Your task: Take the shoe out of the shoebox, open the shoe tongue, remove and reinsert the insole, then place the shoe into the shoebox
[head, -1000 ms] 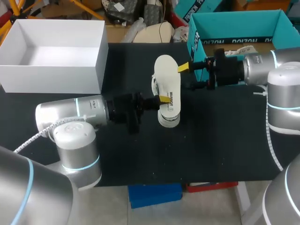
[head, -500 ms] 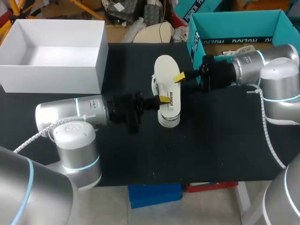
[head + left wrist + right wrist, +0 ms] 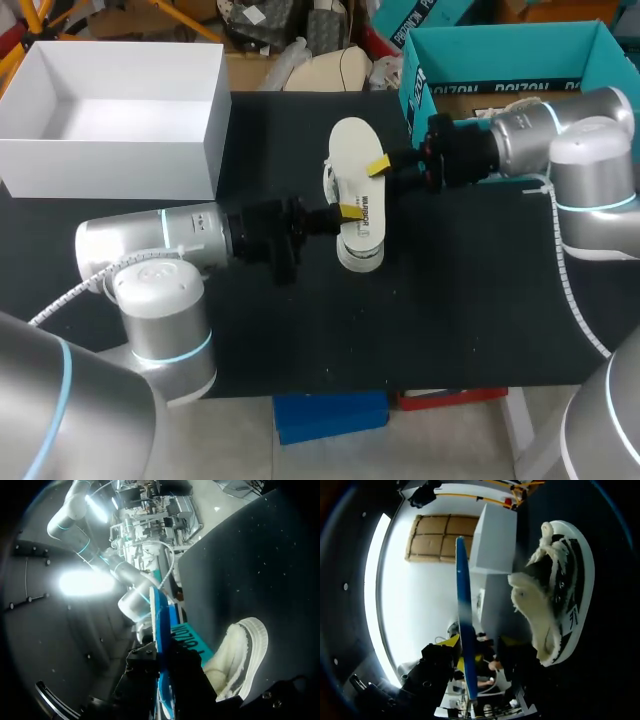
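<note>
Head view: shoebox (image 3: 110,165) sits at 10 o'clock on the counter (image 3: 450,300) with nothing in it. The shoe (image 3: 360,256) is out, lying mid-counter. The insole (image 3: 352,150) is out too, held over the shoe, running 12 to 6. So by my read, removal is done; reinsert & boxing are left. L jaws (image 3: 347,212) come in from 9 o'clock onto the insole's edge, R jaws (image 3: 385,172) from 3 o'clock at the opp. edge.

Left wrist view: insole (image 3: 159,630) is edge-on, blue underside showing, and L jaws are clamped on it from both sides. Shoe (image 3: 240,650) is beside & beyond them, fleece lining showing.

Right wrist view: insole (image 3: 464,605) is edge-on between R jaws, which look spread, w/ a gap on the shoe side, so not gripping yet. Shoe (image 3: 560,590) lies beside them, mouth gaping.
</note>
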You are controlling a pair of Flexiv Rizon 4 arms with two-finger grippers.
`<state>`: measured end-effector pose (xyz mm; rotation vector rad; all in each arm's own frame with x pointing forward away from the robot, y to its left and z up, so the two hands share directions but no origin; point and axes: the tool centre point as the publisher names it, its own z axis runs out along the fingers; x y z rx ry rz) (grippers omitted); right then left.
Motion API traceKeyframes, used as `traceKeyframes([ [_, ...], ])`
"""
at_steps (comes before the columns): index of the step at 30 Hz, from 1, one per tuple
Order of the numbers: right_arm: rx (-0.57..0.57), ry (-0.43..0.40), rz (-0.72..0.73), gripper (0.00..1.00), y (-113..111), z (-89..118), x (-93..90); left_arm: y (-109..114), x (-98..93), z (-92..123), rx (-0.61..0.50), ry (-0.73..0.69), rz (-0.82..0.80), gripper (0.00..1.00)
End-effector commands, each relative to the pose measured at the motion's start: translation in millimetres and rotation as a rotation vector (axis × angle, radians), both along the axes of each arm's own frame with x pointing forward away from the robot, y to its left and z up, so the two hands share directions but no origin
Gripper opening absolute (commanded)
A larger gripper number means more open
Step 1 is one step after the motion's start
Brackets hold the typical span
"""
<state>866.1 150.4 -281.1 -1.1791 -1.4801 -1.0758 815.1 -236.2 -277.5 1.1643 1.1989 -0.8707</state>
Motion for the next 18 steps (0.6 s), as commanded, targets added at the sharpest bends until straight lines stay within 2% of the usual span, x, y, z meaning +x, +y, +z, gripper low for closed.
traceKeyframes([
  [1,-0.006,0.013,-0.012,0.44,5,0,1.9,-1,-0.7,0,0.003,-0.002,0.004,0.0],
  [12,-0.008,0.028,-0.076,0.39,7,1,9.2,-1,-0.7,0,0.003,-0.002,0.004,0.0],
  [13,-0.008,0.024,-0.084,0.29,7,1,9.9,-1,-0.7,0,0.003,-0.002,0.004,0.0],
  [14,-0.015,0.019,-0.092,0.07,7,3,10.7,-1,-0.7,0,0.003,-0.002,0.004,0.0],
  [15,-0.017,0.013,-0.092,0.0,8,3,11.2,-1,-0.7,0,0.003,-0.002,0.004,0.0],
  [18,-0.03,0.006,-0.112,0.0,7,4,11.9,-1,-0.7,0,0.003,-0.002,0.004,0.0],
])
